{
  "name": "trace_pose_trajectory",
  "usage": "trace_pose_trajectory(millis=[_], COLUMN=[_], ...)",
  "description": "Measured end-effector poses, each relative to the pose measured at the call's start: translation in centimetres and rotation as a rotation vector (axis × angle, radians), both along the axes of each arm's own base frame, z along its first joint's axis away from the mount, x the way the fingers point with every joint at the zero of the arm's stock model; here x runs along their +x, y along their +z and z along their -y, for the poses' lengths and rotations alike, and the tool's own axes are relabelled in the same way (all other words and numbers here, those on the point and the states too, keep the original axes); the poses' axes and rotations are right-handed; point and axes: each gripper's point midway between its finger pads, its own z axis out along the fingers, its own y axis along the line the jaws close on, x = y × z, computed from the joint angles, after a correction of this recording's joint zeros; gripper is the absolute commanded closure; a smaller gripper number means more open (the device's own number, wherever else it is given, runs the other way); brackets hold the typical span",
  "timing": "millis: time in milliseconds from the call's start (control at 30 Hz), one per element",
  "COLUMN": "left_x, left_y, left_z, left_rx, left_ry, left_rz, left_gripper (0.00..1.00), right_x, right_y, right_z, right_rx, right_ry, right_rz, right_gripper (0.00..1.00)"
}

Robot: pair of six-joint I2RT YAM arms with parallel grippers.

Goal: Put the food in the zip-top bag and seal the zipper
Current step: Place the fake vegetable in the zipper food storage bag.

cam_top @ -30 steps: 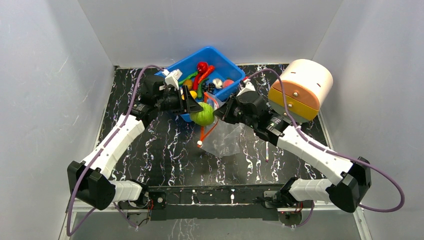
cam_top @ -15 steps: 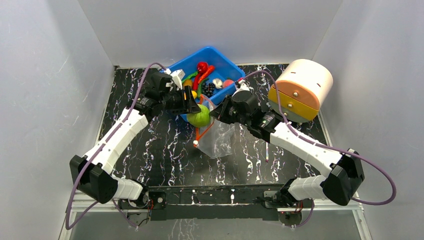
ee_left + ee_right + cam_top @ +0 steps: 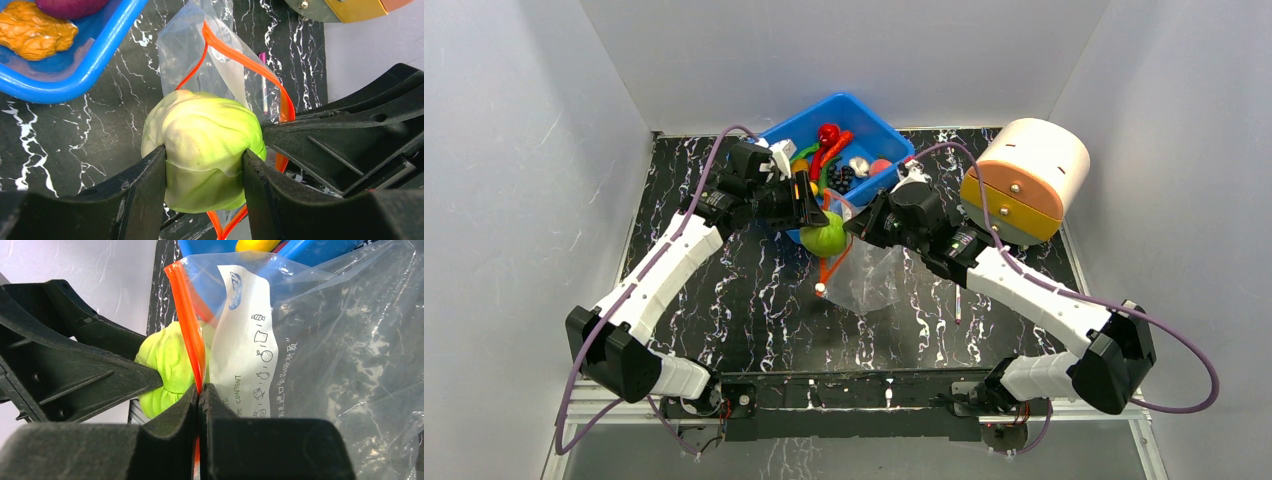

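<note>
Looks early in the task. Grips the round green cabbage point(image 3: 202, 120) in the left pincer point(image 3: 204, 160), with jaws pressed against its two sides, just in front of the blue tub point(image 3: 879, 128) and right at the mouth of the zip-top bag point(image 3: 340, 365). Pinches the red-orange zipper point(image 3: 186, 315) in the right pincer point(image 3: 200, 390), pressed together on the strip, holding that lip of the bag up beside the tub's near corner. Shows the cabbage touching the strip and partly ringed by it; cannot tell how far inside the pouch. Leaves the rest of the food point(image 3: 829, 140) in the tub: red, orange and yellow pieces. Calls next, most likely, for letting the cabbage drop into the bag, then carrying the other pieces across from the tub, then pressing the zipper shut along its whole length. Hangs the open, unsealed bag over the tabletop point(image 3: 724, 290) in front of the tub
</note>
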Motion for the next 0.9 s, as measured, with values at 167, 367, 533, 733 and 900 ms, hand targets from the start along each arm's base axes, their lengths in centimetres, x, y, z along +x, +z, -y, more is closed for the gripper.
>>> trace_pose_trajectory(millis=[167, 367, 533, 733, 900], left_x=[-0.4, -0.4, -0.4, -0.2, 0.0], left_y=[0.0, -0.1, -0.1, -0.5, -1.8], left_z=[0.1, 0.0, -0.3, -0.5, -0.7], left_rx=[-0.024, -0.019, 0.015, 0.067, 0.114], left_ry=[0.006, 0.018, 0.034, 0.044, 0.057], left_rz=[-0.011, -0.015, -0.027, -0.049, -0.075], left_gripper=[0.65, 0.70, 0.71, 0.72, 0.72], right_x=[-0.3, -0.5, -0.7, -0.6, -0.9], right_y=[0.3, 0.5, 0.4, 0.4, 1.5], right_z=[0.3, 0.1, -0.2, -0.2, -0.8], right_rx=[0.014, 0.029, 0.033, 0.026, 0.047], right_ry=[-0.001, 0.014, 0.033, 0.039, 0.062], right_rz=[0.005, 0.003, -0.001, 0.002, 0.017], right_gripper=[1.00, 1.00, 1.00, 1.00, 1.00])
